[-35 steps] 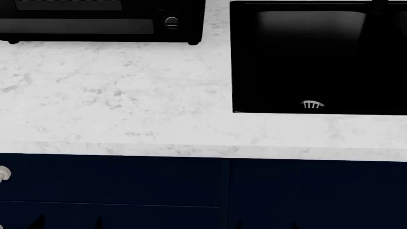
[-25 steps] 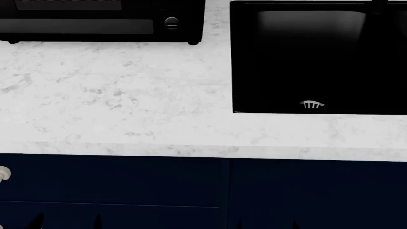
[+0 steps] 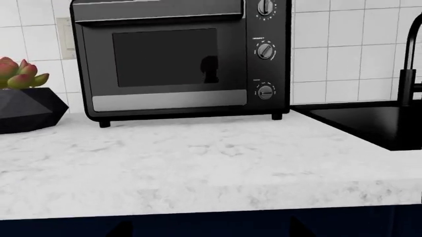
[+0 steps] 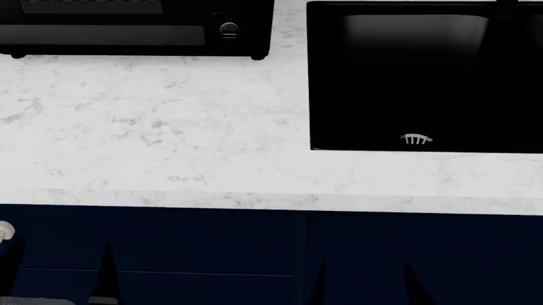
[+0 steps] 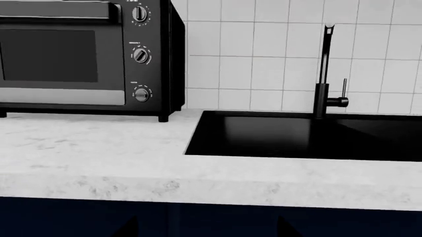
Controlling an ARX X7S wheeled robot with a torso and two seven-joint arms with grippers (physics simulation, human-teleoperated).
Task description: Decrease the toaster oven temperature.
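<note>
The black toaster oven point(image 3: 178, 59) stands at the back of the white marble counter point(image 3: 197, 158), with three silver-ringed knobs point(image 3: 265, 51) in a column beside its dark door. In the head view only the toaster oven's point(image 4: 136, 32) lower front and its bottom knob point(image 4: 229, 29) show. The right wrist view has the toaster oven point(image 5: 86, 59) at its edge. My left gripper point(image 3: 209, 231) and right gripper point(image 5: 207, 231) hang below the counter edge in front of the dark blue cabinets. Both are open with nothing between the fingertips, and both are far from the knobs. In the head view the left gripper point(image 4: 60, 279) and right gripper point(image 4: 365, 283) show only dark tips.
A black sink point(image 4: 424, 76) is set into the counter right of the oven, with a black faucet point(image 5: 324, 74) behind it. A succulent in a black pot point(image 3: 26, 98) stands on the oven's other side. White tiles cover the wall. A cabinet knob point(image 4: 4, 232) shows at the head view's left edge.
In the head view the dark fingertips of both grippers have risen higher in front of the cabinet. The oven and counter have not moved.
</note>
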